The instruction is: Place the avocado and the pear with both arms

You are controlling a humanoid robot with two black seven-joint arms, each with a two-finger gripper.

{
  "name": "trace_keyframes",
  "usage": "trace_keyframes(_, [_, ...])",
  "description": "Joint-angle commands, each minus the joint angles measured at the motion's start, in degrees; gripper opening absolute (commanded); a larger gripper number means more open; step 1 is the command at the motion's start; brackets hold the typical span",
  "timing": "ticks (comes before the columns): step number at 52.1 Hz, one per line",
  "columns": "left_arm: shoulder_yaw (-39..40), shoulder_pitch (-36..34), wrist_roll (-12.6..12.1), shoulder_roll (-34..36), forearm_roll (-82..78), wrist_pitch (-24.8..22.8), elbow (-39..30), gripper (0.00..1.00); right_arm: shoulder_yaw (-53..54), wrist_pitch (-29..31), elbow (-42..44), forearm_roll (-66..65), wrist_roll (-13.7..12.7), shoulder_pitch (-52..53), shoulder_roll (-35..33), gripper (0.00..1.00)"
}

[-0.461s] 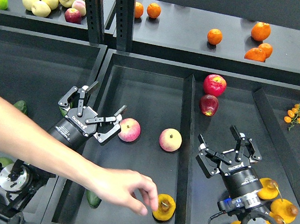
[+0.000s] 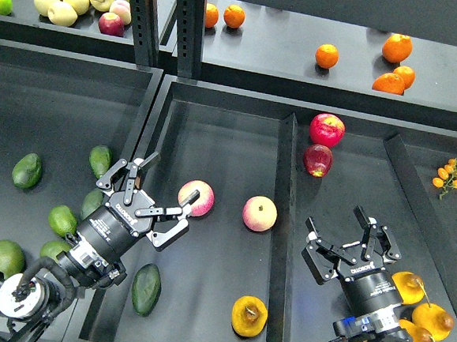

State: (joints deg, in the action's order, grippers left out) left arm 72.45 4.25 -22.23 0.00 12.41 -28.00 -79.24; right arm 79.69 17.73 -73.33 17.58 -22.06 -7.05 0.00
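The avocado (image 2: 146,289), dark green and teardrop-shaped, lies in the middle bin near its front left corner. The pear (image 2: 249,316), orange-yellow with a brown dimple, lies in the same bin at the front right. My left gripper (image 2: 149,199) is open and empty, above and behind the avocado, beside a pink apple (image 2: 196,198). My right gripper (image 2: 353,243) is open and empty over the right bin, right of the pear across the divider.
A second pink apple (image 2: 259,213) lies mid-bin. Two red apples (image 2: 327,130) sit at the back of the right bin. Orange-yellow fruits (image 2: 418,305) lie by my right wrist. Green fruits (image 2: 27,169) fill the left bin. Oranges (image 2: 396,48) are on the shelf.
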Motion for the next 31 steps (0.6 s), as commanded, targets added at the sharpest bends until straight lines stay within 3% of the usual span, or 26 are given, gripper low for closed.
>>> trace_keyframes(1, [0.50, 0.41, 0.26, 0.00, -0.01, 0.00, -0.04, 0.99, -0.06, 0.20, -0.06, 0.00, 0.00, -0.42, 0.00, 1.00])
trace_keyframes(31, [0.59, -0.29, 0.26, 0.00, 0.43, 0.00, 0.05, 0.99, -0.94, -0.06, -0.15, 0.00, -0.09, -0.86, 0.00, 1.00])
